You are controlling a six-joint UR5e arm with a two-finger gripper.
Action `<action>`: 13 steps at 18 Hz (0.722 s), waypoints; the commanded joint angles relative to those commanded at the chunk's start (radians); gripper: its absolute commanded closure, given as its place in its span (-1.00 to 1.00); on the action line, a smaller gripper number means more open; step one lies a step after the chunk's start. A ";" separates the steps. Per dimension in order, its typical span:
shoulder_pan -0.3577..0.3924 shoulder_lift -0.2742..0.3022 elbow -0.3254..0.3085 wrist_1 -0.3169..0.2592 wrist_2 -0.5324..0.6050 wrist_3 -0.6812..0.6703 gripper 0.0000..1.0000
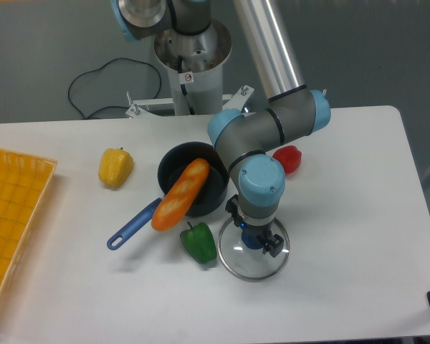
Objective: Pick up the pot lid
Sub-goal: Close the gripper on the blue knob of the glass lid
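The lid (249,266) lies flat on the table (344,287), low and just right of centre in the frame, its blue knob (251,240) up. The gripper (256,228) is over it, fingers spread to either side of the knob; whether they touch it I can't tell. Just left of the lid lies a green pepper (198,243). Above that, near centre, a loaf (180,196) lies across the black pan (171,164), whose blue handle (134,226) points lower left. A red item (288,158) sits right of the arm (261,132), a yellow pepper (116,168) upper left, and an orange crate (16,222) at the left edge.
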 joint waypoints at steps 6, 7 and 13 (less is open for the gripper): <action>0.000 0.000 0.000 0.002 0.000 0.000 -1.00; 0.000 -0.002 0.000 0.000 0.000 0.000 -1.00; 0.000 -0.006 0.000 0.002 0.000 0.000 -0.97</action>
